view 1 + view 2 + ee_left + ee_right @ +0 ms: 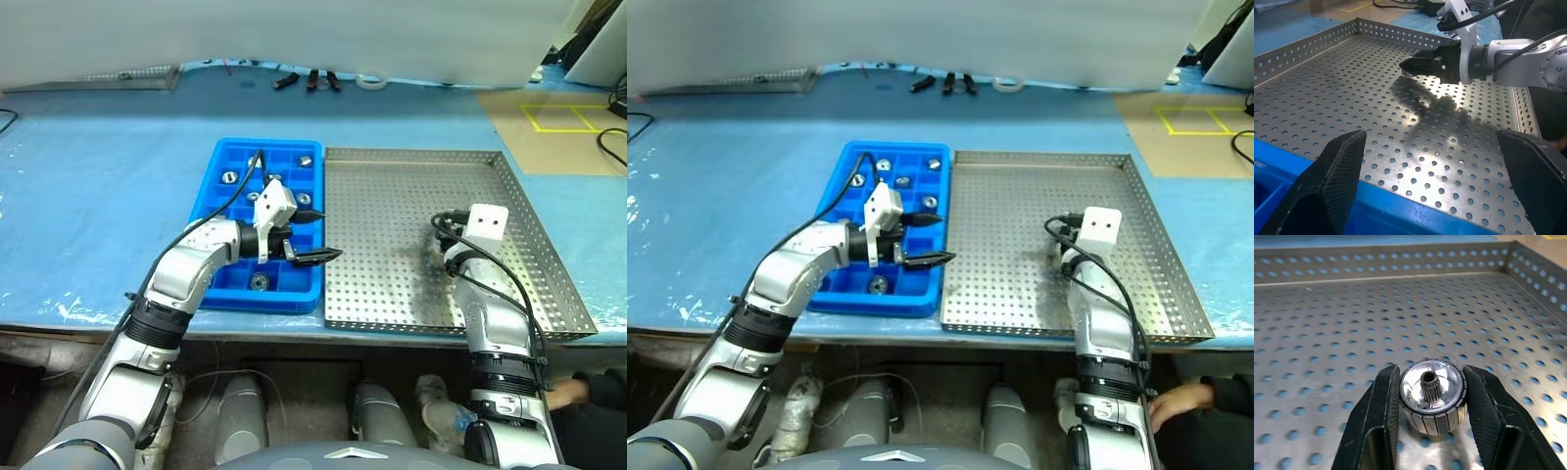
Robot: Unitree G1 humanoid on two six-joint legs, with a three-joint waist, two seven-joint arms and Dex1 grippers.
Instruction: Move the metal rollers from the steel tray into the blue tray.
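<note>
The steel tray (392, 196) lies to the right of the blue tray (220, 162). My right gripper (1431, 377) is shut on one metal roller (1432, 399), a shiny ring with a ridged centre stub, just above the steel tray's perforated floor. From the head, that gripper (438, 230) sits over the tray's middle right. My left gripper (320, 235) is open and empty, pointing right over the blue tray's right rim. Several metal rollers (306, 161) rest in the blue tray's compartments, one near its front (259, 282).
Dark tools (309, 80) and a roll of tape (370, 82) lie at the table's far edge. Another perforated tray (118, 76) sits at the back left. A person's hand (568, 392) shows below the table's front right corner.
</note>
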